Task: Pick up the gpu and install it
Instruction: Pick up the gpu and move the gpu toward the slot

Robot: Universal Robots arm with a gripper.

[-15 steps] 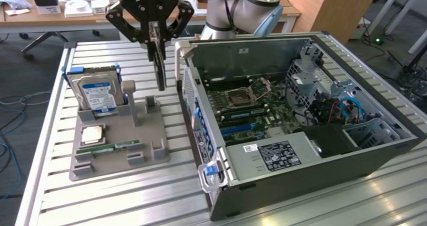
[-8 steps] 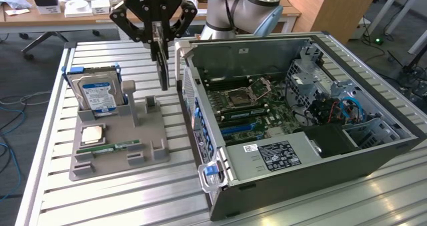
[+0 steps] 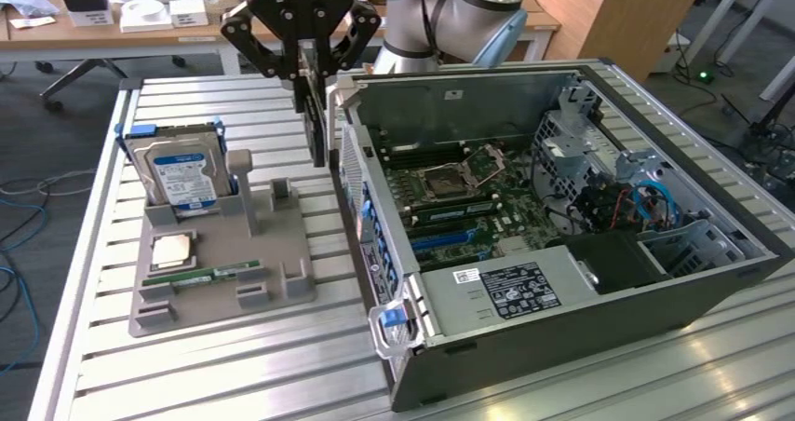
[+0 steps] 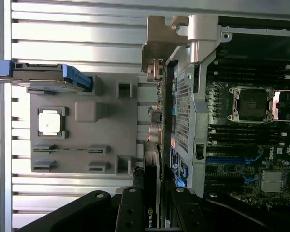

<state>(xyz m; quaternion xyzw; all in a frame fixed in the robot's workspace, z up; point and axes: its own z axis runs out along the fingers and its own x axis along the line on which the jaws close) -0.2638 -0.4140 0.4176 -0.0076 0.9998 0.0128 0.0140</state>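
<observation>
Black fingers of my end effector (image 4: 152,194) are clamped on the top edge of the gpu (image 4: 152,164), one on each face. That lets the card hang straight down, edge-on to my wrist camera, with its silver bracket at the far end. I hold it upright by its narrow edge so its lower edge points downward.

In the exterior view the gpu (image 3: 318,123) hangs below the end effector (image 3: 311,67), over the gap between the grey holder (image 3: 223,253) and the outer wall of the computer case (image 3: 559,281). It looks clear of both, but from this angle I cannot be sure its bottom edge clears the holder.

Just beside the card, the holder's posts nearest the case stand bare, and I take these to be the card's cradle. The other parts sit in their own pockets, each kept in a fixed pose: a processor chip (image 3: 170,249) lying flat, a memory stick (image 3: 199,277) on edge, and a hard drive (image 3: 184,174) upright at the back.

Beyond the wall, the case lies on its side on the slatted counter (image 3: 186,365) with its panel off, so the motherboard (image 3: 460,197) faces up. The card is not yet inside it.
</observation>
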